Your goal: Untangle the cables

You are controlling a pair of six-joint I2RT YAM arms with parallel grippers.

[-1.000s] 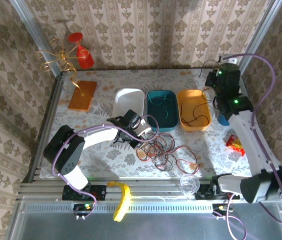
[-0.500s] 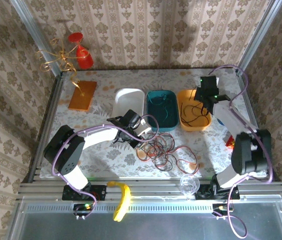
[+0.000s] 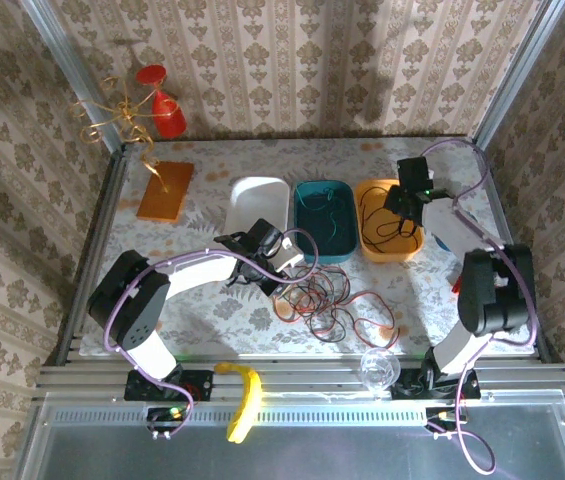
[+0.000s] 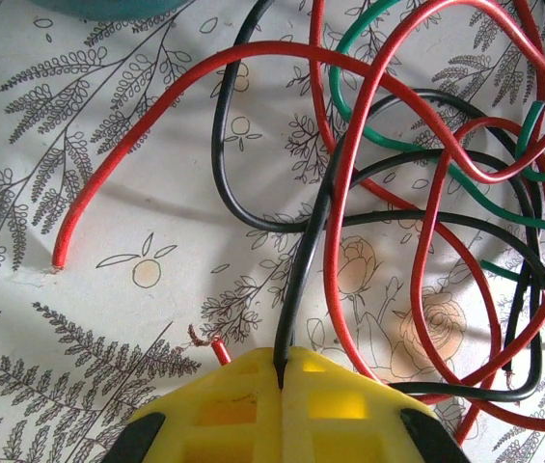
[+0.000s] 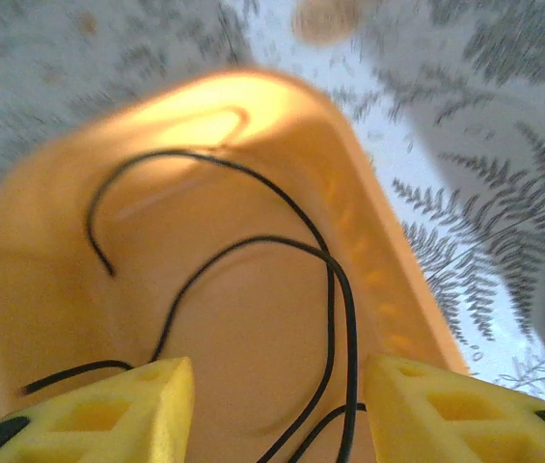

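A tangle of red, green and black cables lies on the flowered table in front of the trays. My left gripper sits at the tangle's left edge. In the left wrist view my left gripper is shut on a black cable, with red cable and green cable looping around it. My right gripper hovers over the orange tray. In the right wrist view my right gripper stands open above a loose black cable lying inside that orange tray.
A white tray and a teal tray holding a thin green wire stand left of the orange one. An orange board and gold ribbon are back left. A red packet, clear glass and banana lie near the front.
My right arm swung from the back right corner down over the orange tray and its jaws opened, letting the black cable drop into the tray. The left arm has not moved.
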